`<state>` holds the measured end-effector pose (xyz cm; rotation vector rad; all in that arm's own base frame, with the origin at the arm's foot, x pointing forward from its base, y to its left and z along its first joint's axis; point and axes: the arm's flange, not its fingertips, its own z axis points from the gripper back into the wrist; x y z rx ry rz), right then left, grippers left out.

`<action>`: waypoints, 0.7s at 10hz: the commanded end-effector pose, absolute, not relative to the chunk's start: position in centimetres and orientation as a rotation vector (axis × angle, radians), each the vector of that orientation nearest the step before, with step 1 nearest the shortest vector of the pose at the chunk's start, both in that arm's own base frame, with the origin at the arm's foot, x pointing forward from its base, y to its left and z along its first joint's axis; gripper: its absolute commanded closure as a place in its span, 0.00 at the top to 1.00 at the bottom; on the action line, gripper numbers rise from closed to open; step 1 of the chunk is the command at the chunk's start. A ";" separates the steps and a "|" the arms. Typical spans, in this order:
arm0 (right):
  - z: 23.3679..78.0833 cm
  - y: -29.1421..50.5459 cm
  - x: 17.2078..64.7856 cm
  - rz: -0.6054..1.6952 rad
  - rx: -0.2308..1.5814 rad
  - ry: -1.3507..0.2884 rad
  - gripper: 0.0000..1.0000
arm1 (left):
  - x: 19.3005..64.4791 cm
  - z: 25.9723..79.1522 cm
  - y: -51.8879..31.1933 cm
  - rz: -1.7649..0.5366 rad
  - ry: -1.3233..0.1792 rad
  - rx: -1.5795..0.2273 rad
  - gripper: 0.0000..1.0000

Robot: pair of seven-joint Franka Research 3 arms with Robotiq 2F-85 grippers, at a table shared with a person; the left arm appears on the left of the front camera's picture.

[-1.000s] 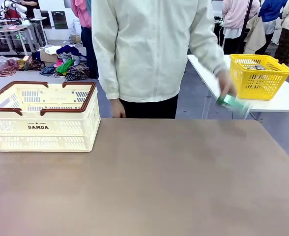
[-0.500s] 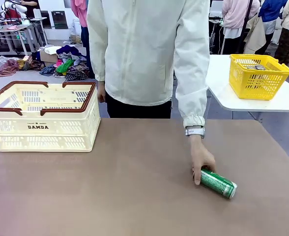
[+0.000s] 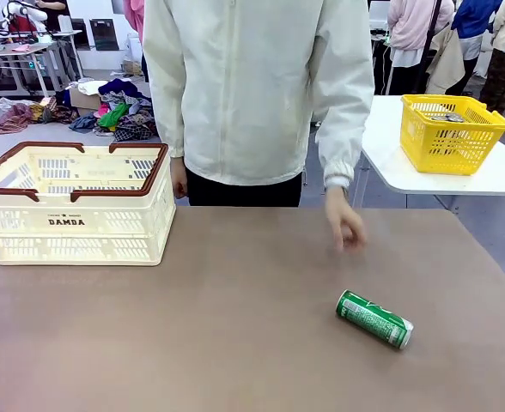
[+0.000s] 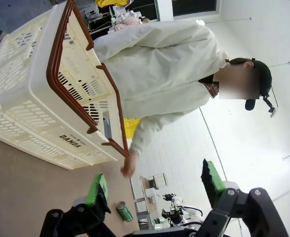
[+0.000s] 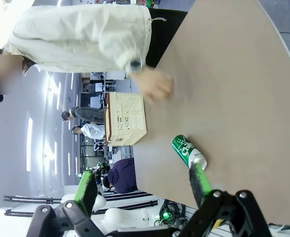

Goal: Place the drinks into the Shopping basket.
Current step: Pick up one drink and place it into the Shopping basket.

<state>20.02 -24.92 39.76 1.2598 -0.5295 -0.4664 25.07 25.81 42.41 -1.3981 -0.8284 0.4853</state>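
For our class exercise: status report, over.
Left gripper open, right gripper open, both empty. Green can lying on table, outside Shopping basket. Person's hand beyond can.

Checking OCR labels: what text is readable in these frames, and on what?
"DAMDA": on the front wall of the Shopping basket.
Small line above it: too small to read.
White lettering on the green can: too blurred to read.

Green can [image 3: 374, 318], cream brown-rimmed basket [image 3: 29, 246]
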 end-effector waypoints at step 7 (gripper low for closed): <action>45.1 -13.5 29.1 -0.086 0.830 -0.214 1.00 | 24.8 42.6 25.9 0.482 -0.812 -1.404 1.00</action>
